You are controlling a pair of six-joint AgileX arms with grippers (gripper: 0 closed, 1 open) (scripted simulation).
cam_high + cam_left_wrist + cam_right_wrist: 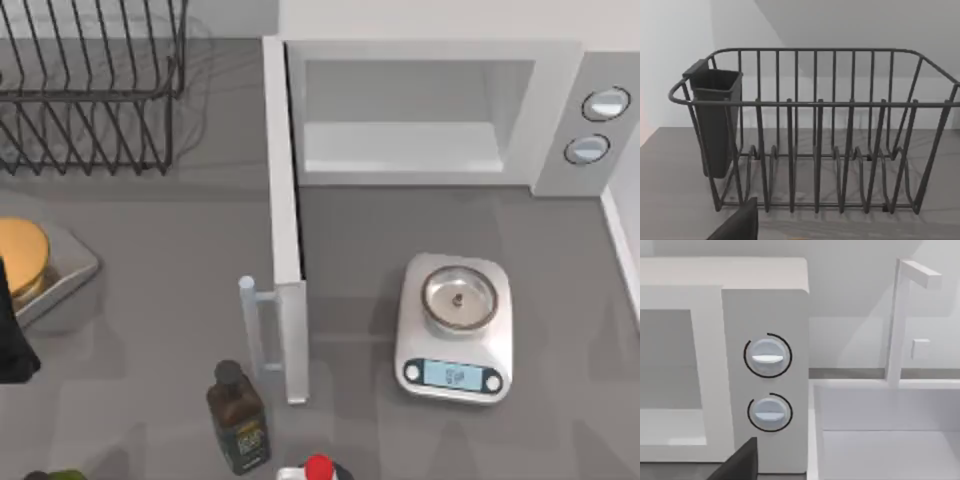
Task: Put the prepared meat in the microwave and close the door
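The left end effector (pixel 12 335), grip state not discernible, is parked beside the gold lid (pixel 20 255). Well to its right, past the open door (pixel 288 230), the prepared meat (pixel 458 298) sits on the scale (pixel 455 370). It should be gripped from above, centred, then carried into the microwave (pixel 420 110).

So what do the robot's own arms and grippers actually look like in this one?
Little to judge: the left arm is a matte black, blocky shape at the top view's left edge. Each wrist view catches a dark charcoal angular gripper part, left and right. No cables or markings visible.
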